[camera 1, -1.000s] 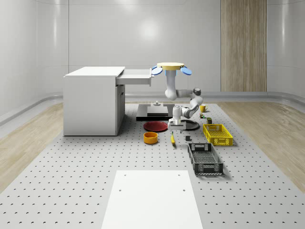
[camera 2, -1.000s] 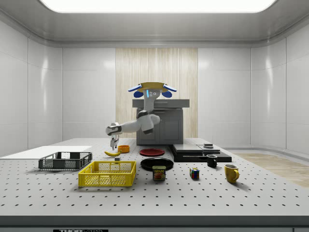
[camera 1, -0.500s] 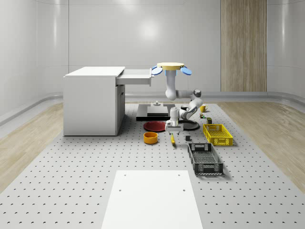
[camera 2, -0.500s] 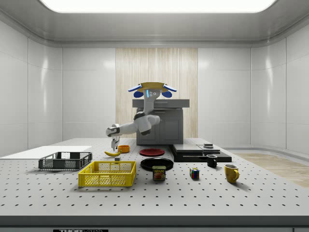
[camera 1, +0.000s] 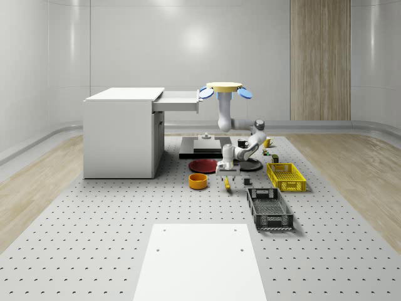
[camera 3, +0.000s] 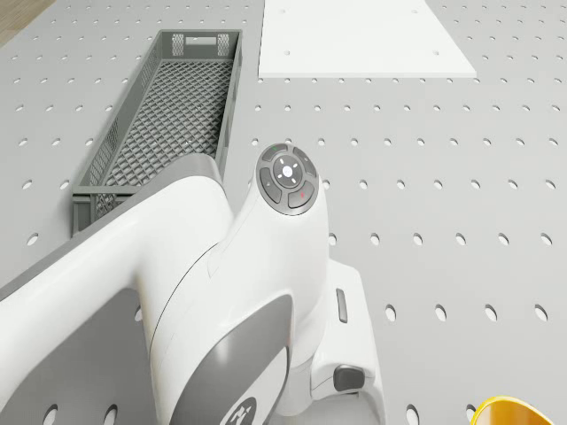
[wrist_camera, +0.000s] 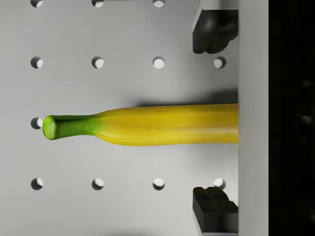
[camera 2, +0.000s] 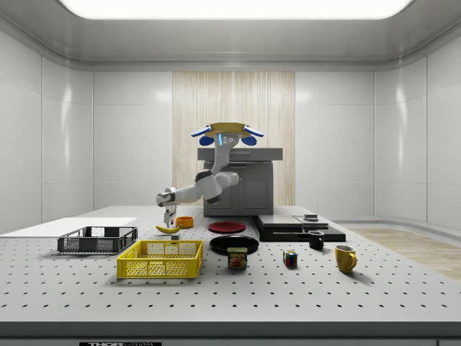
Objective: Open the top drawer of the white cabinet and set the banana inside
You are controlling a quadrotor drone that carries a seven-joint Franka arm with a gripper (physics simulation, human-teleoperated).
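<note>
On perforated table [camera 1: 94,219], spread-fingered end effector [wrist_camera: 214,120] straddles banana [wrist_camera: 147,130], seemingly untouched; drone [camera 1: 225,89] hovers above.

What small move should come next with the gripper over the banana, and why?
Probably a short straight descent, then close. The gripper is open, one fingertip on each side of the banana, which lies flat on the table. The drone hovers above the arm.
</note>
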